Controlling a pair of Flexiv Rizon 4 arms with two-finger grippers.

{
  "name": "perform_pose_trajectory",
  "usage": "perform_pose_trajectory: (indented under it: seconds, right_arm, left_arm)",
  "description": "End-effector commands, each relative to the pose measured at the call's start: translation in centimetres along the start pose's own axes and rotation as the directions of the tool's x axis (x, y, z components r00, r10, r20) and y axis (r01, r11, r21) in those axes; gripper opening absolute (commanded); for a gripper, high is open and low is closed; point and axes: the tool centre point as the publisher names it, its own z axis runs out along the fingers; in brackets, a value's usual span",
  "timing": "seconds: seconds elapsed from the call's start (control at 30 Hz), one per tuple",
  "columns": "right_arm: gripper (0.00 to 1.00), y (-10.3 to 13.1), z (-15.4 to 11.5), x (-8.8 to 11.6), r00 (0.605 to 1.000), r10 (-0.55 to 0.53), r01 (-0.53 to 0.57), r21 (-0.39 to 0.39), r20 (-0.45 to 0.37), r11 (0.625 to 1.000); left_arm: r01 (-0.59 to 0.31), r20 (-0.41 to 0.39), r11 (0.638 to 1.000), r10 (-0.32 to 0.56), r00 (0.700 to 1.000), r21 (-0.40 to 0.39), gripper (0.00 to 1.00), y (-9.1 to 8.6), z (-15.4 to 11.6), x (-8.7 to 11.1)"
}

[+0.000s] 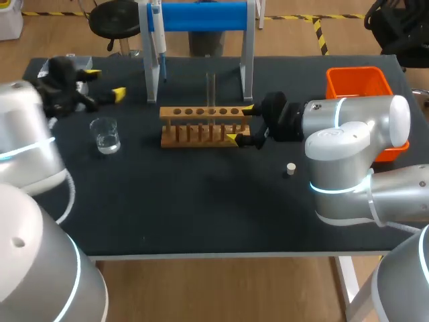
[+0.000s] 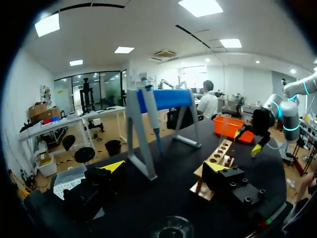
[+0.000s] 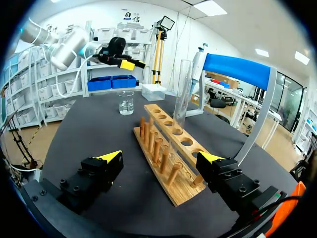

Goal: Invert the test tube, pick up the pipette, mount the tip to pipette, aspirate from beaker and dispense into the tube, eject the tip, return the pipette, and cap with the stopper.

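A clear test tube (image 1: pixel 211 90) (image 3: pixel 182 94) stands upright in the wooden rack (image 1: pixel 201 125) (image 3: pixel 166 148) at mid-table. My right gripper (image 1: pixel 240 123) (image 3: pixel 160 157) is open at the rack's right end, with that end between its fingers but untouched. The pipette (image 1: pixel 157 33) (image 2: pixel 151 111) hangs on the blue-barred stand (image 1: pixel 201 17). In front of the left gripper (image 1: pixel 106 83) (image 2: pixel 164 166), which is open and empty at the back left, sits the beaker (image 1: pixel 105 134) (image 2: pixel 171 229) of clear liquid. A small white stopper (image 1: pixel 290 169) lies on the mat near the right arm.
An orange bin (image 1: pixel 358 84) stands at the back right, partly behind my right arm. A pale tip box (image 2: pixel 69 176) (image 3: pixel 153 91) sits at the back left beside the left gripper. The stand's legs (image 1: pixel 248 67) rise just behind the rack.
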Motion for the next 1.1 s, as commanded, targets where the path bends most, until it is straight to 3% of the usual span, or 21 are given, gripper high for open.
perform_pose_trajectory:
  seconds: [0.03, 0.2, 0.47, 0.77, 1.1]
  right_arm:
    - [1.00, 0.0, 0.0, 0.0, 1.000, 0.000, 0.000, 0.001, 0.000, 1.000]
    - [1.00, 0.0, 0.0, 0.0, 1.000, 0.000, 0.000, 0.001, 0.000, 1.000]
    - [1.00, 0.0, 0.0, 0.0, 1.000, 0.000, 0.000, 0.001, 0.000, 1.000]
    - [1.00, 0.0, 0.0, 0.0, 1.000, 0.000, 0.000, 0.001, 0.000, 1.000]
    - [1.00, 0.0, 0.0, 0.0, 1.000, 0.000, 0.000, 0.001, 0.000, 1.000]
  left_arm:
    - [0.040, 0.337, 0.998, -0.056, 0.940, 0.055, 1.00, 1.2, -2.4, -2.1]
    - [0.089, 0.425, 0.996, -0.077, 0.902, -0.009, 1.00, 2.3, -1.7, -5.4]
    - [0.136, 0.461, 0.989, -0.094, 0.882, -0.059, 1.00, 3.5, -0.5, -9.9]
    - [0.188, 0.467, 0.975, -0.112, 0.877, -0.119, 1.00, 5.3, 0.6, -12.8]
    - [0.199, 0.430, 0.970, -0.123, 0.894, -0.138, 1.00, 5.9, 1.3, -14.3]
